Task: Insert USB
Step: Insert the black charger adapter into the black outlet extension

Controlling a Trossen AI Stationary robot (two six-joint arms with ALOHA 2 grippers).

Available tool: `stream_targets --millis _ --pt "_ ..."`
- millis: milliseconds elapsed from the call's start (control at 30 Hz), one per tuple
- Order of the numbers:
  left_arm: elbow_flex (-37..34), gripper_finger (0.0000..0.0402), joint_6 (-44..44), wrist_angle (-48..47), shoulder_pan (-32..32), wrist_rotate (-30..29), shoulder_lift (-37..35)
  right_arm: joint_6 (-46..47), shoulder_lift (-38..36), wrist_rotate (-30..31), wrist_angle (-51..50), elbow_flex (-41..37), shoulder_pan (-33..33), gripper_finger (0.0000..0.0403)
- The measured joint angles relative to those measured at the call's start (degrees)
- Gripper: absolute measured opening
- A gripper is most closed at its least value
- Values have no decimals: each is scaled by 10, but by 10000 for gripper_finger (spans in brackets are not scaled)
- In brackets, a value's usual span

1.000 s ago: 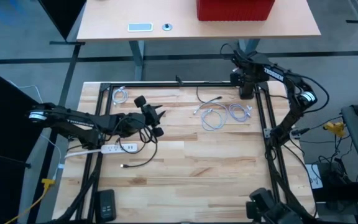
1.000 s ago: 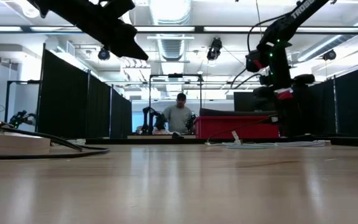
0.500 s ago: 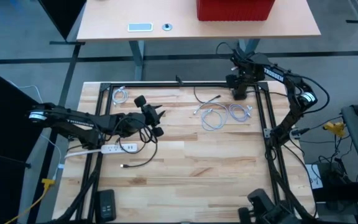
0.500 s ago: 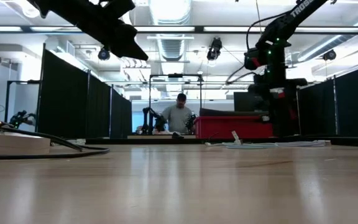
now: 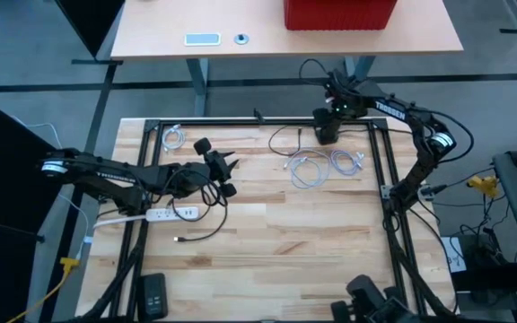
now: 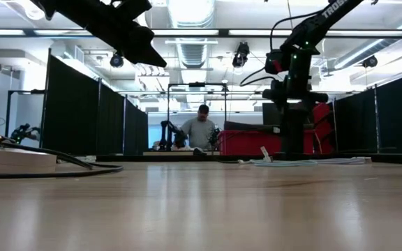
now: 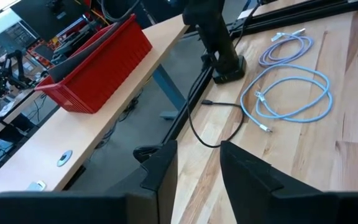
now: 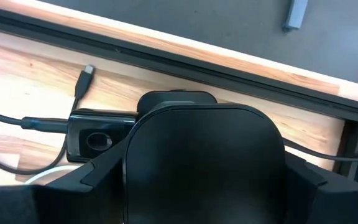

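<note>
I had the right gripper (image 5: 328,133) down at the far edge of the wooden table (image 5: 276,260), right by the black frame rail (image 5: 240,120). Its fingers were partly open. Just beside it lay a small black adapter block (image 8: 98,140) with a thin black cable (image 5: 285,135), and the cable's little USB plug (image 8: 87,72) lay loose on the wood near the rail. My left gripper (image 5: 223,175) waited above the white power strip (image 5: 170,213), fingers (image 7: 241,168) a little apart and holding nothing. Coiled light cables (image 5: 317,166) lay near the right gripper. I think the plug is light, small and hard, and its cable is soft and floppy. I would pinch the plug by its flat sides, close behind the metal tip, so it does not twist or slip.
</note>
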Motion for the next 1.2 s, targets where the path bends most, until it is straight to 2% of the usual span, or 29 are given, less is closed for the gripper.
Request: stream_targets --millis 467,700,1033,1200 --pt "0 109 0 -1 0 0 0 -1 -2 1 -11 -1 -5 264" --pt "0 110 0 -1 0 0 0 -6 0 -3 -17 -4 -5 305" --pt "0 112 0 -1 0 0 0 -34 -4 0 -17 -3 -5 278" --pt "0 118 0 -1 0 0 0 -48 -5 0 -24 4 -5 284"
